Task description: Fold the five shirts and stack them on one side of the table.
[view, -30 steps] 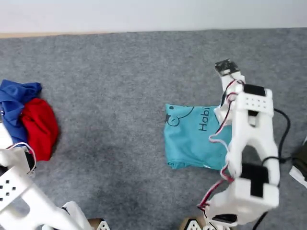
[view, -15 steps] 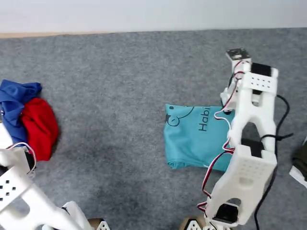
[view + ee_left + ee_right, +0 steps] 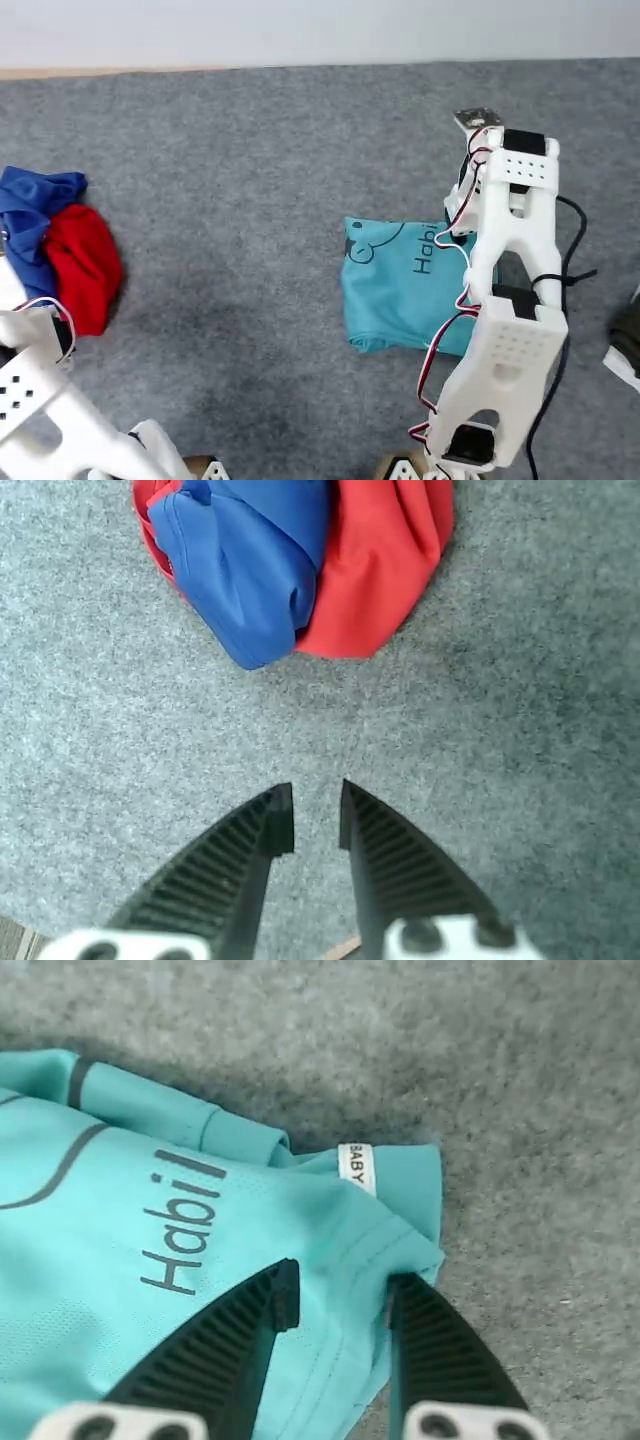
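Right gripper (image 3: 340, 1300) of mine hangs over the teal shirt (image 3: 400, 290) with its jaws partly apart, straddling the hem by the shirt's far right corner. Nothing is clamped between them, and I cannot tell whether the tips touch the cloth. That shirt lies folded flat on the grey table cover (image 3: 250, 170), right of centre, with my right arm (image 3: 510, 300) stretched over its right side. My left gripper (image 3: 313, 820) hovers above the grey cover with only a narrow gap between its jaws and nothing held. Near it lie the blue shirt (image 3: 250, 570) and the red shirt (image 3: 380, 570), crumpled and touching each other, at the table's left edge. A dark piece of cloth (image 3: 630, 335) shows at the right edge, well apart from the teal shirt.
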Controlling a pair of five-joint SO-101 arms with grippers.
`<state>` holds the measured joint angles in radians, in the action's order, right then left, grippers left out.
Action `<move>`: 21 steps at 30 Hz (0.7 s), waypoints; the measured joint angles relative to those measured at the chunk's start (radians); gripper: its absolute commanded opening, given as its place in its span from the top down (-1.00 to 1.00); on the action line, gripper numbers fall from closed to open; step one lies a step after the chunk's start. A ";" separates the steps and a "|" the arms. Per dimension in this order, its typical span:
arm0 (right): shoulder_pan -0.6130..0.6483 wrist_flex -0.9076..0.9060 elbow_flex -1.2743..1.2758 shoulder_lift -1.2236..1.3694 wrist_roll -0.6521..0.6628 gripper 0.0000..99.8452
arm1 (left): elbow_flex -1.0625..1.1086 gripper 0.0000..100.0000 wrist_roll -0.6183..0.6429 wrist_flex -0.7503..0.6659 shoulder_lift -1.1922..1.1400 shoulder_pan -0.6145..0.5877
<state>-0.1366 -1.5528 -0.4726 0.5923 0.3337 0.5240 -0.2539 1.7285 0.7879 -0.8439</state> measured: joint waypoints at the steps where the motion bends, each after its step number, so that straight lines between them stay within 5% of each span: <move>1: -0.002 0.008 0.000 0.000 0.000 0.94 | 0.000 0.83 0.000 0.000 0.000 0.000; 21: -0.002 0.126 -0.123 0.002 0.000 0.98 | 0.000 0.83 0.000 0.000 0.000 0.000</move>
<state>-0.1381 -1.4270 -0.5953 0.5938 0.3337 0.5240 -0.2539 1.7285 0.7879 -0.8439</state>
